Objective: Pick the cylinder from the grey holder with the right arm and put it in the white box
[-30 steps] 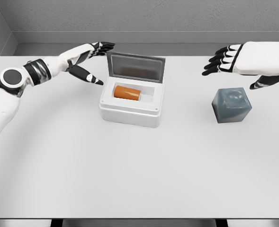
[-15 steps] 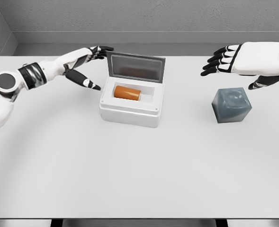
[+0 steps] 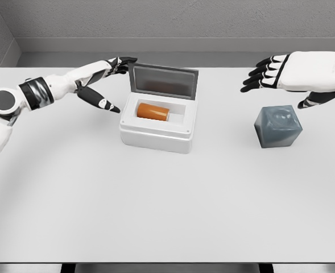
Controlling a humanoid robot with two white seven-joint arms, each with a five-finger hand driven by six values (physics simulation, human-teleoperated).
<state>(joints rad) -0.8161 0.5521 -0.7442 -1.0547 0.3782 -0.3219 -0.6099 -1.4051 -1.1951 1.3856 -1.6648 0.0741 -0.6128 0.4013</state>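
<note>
cylinder (image 3: 152, 111): orange, lying on its side inside the white box (image 3: 156, 136), toward the left of the cavity; a judgement: the placing looks already done.
white box: stands on the bench (image 3: 167, 199) left of centre, its lid (image 3: 162, 81) propped upright at the back, which leaves the cavity open from above.
grey holder (image 3: 277, 126): a dark grey block well to the right of the box; its top recess shows nothing in it, consistent with the cylinder having been taken out.
right hand (image 3: 286, 73): hovers above and just behind the holder, palm down, fingers (image 3: 258, 74) extended close together and holding nothing; a judgement: a resting pose clear of the box.
left hand (image 3: 102, 82): reaches in beside the box's left rear corner, fingertips near the lid's edge, thumb pointing down toward the box wall; fingers extended, grasping nothing. whether they touch the lid cannot be told; perhaps it is there to steady or close the lid.
writing: no brand, label or lettering readable on any item.
</note>
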